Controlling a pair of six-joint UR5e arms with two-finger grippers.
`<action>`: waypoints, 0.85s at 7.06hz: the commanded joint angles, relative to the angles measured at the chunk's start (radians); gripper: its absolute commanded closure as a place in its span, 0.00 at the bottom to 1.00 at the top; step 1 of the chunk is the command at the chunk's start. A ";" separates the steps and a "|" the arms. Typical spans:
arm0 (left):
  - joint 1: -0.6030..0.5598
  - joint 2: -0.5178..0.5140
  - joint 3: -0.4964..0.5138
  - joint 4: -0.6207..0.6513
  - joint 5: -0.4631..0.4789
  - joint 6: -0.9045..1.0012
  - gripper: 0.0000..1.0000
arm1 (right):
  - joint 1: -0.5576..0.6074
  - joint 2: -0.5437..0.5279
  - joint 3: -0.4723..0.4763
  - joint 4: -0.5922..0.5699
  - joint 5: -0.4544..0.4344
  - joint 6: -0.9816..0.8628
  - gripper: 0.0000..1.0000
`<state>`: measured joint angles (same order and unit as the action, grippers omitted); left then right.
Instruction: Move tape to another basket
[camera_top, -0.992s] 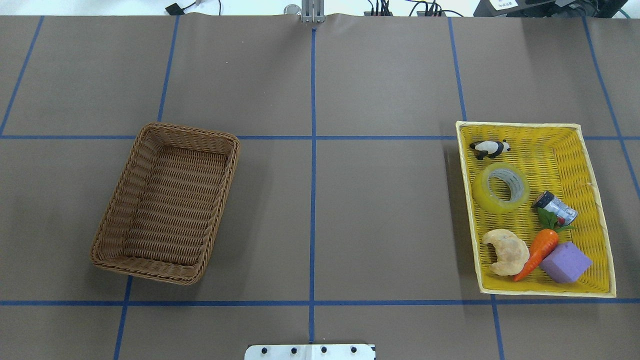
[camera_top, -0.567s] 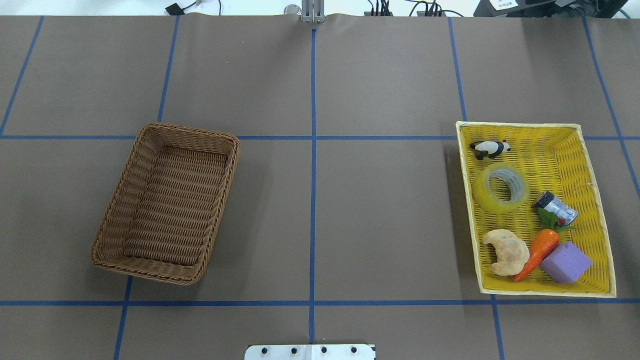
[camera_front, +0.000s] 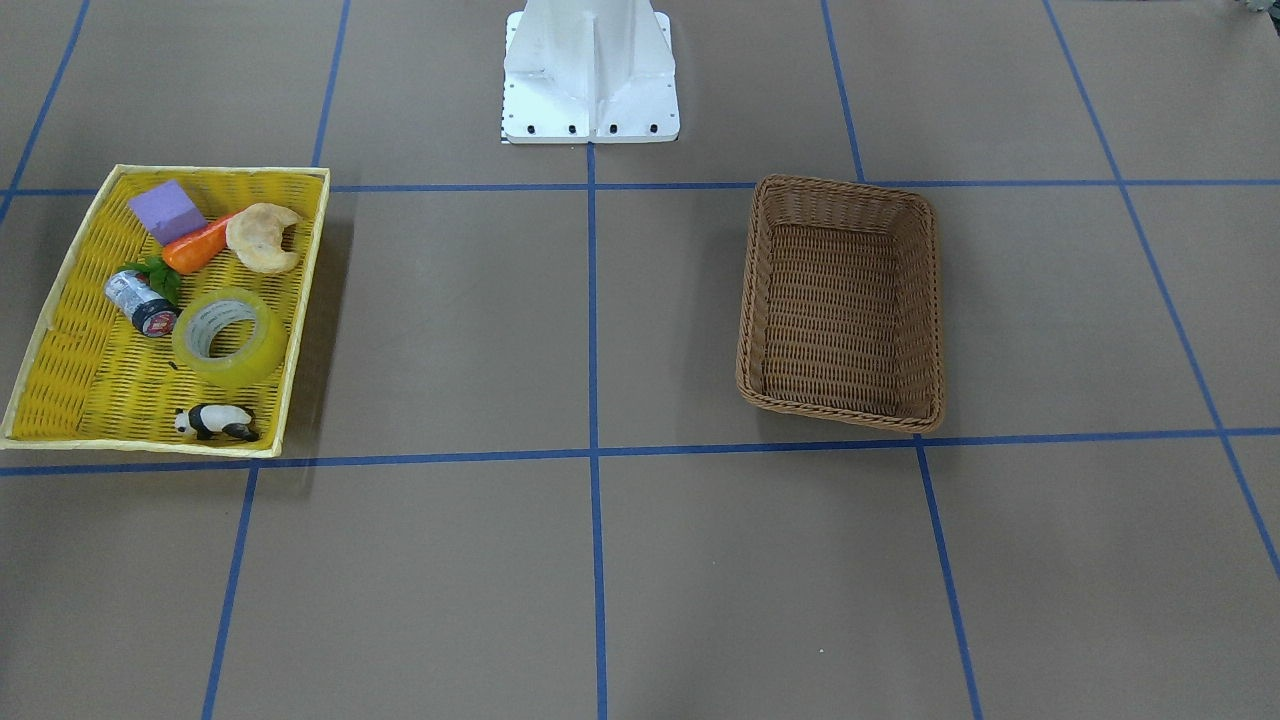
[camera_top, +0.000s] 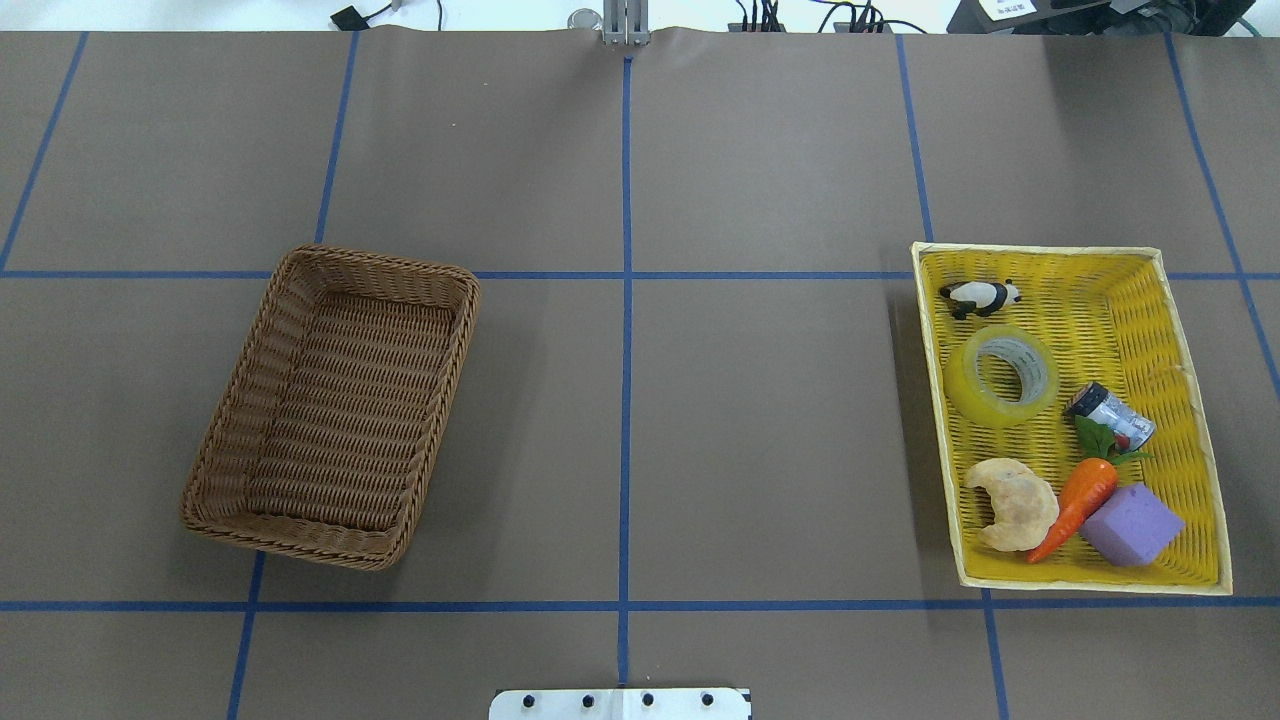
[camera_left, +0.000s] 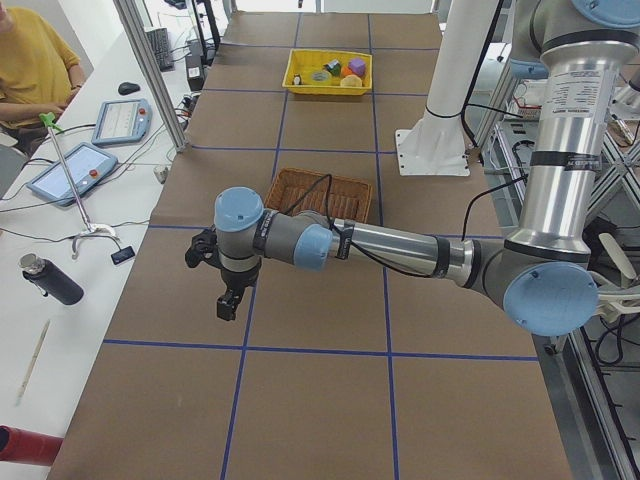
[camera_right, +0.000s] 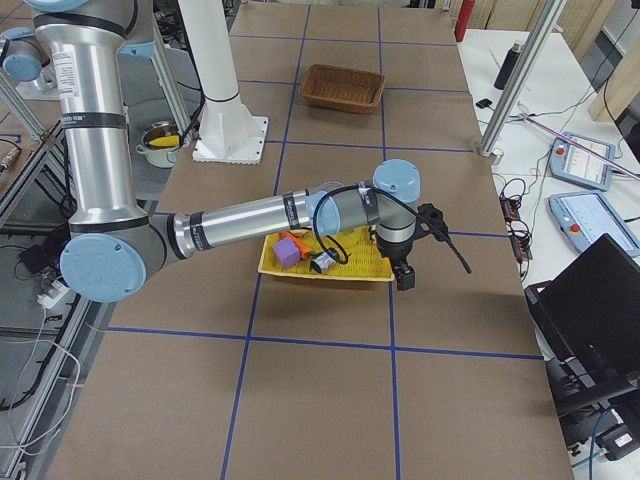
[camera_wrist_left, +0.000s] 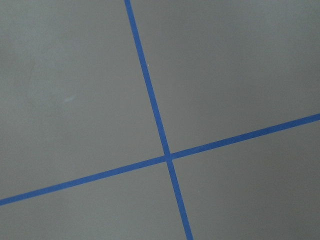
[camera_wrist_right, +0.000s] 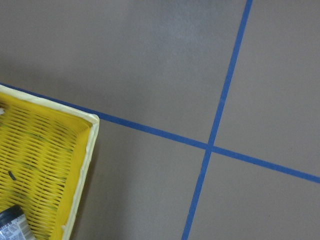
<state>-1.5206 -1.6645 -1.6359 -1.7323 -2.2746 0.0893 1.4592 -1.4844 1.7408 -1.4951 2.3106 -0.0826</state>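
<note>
Tape (camera_top: 1003, 372): print on core too small to read.
Left gripper (camera_left: 226, 310) and right gripper (camera_right: 404, 282): in side views only, so fingers' spread cannot be told.
Right side view: right arm (camera_right: 250, 215) covers far part of tray (camera_right: 340, 275). Tape hidden behind it.
Left side view: left arm (camera_left: 400, 245) crosses near rim of basket (camera_left: 300, 178). Tray contents too small to sort.
Right wrist view: one tray corner only. Can (camera_wrist_right: 9, 225) cut by frame edge.
Overhead: base (camera_top: 620, 703) cut off at bottom edge.
</note>
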 joint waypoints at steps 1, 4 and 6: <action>0.000 0.009 0.008 -0.116 0.001 0.000 0.01 | -0.168 0.018 -0.003 0.143 0.009 0.076 0.00; 0.000 0.003 0.021 -0.119 0.000 -0.002 0.01 | -0.356 0.035 0.005 0.194 -0.016 0.259 0.00; 0.000 0.005 0.021 -0.119 0.000 -0.002 0.01 | -0.429 0.027 -0.007 0.194 -0.043 0.284 0.00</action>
<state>-1.5202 -1.6605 -1.6159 -1.8512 -2.2748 0.0875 1.0836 -1.4536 1.7429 -1.3026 2.2815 0.1791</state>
